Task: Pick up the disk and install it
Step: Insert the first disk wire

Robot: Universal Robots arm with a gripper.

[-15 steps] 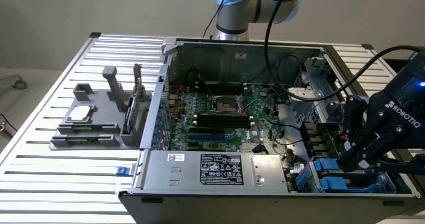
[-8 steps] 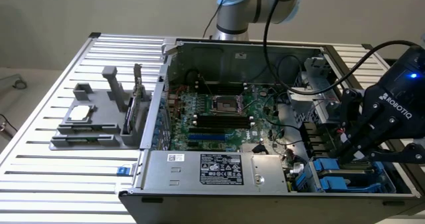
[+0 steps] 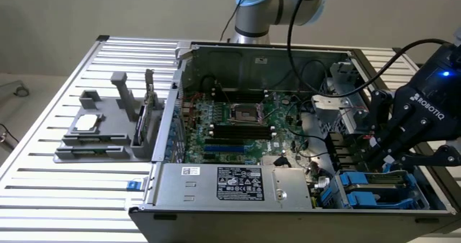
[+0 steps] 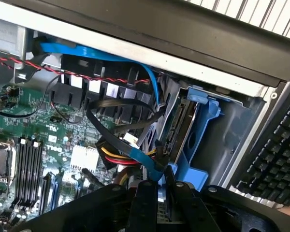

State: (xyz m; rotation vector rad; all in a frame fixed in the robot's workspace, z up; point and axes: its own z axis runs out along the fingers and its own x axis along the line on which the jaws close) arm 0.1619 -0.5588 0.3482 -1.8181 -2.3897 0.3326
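Currently my gripper [image 4: 159,191] pinches a cable; the disk sits tilted in the drive bay [image 4: 237,140] just ahead.

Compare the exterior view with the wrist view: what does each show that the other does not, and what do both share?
Exterior view adds: the grey fixture on the slatted table, the silver power supply with its label, and the arm rising behind the case. Wrist view adds: a black keyboard beyond the case wall and a twisted red-black wire. Both share: the green motherboard, the gripper low at the drive bay, and the disk in its blue carrier there.
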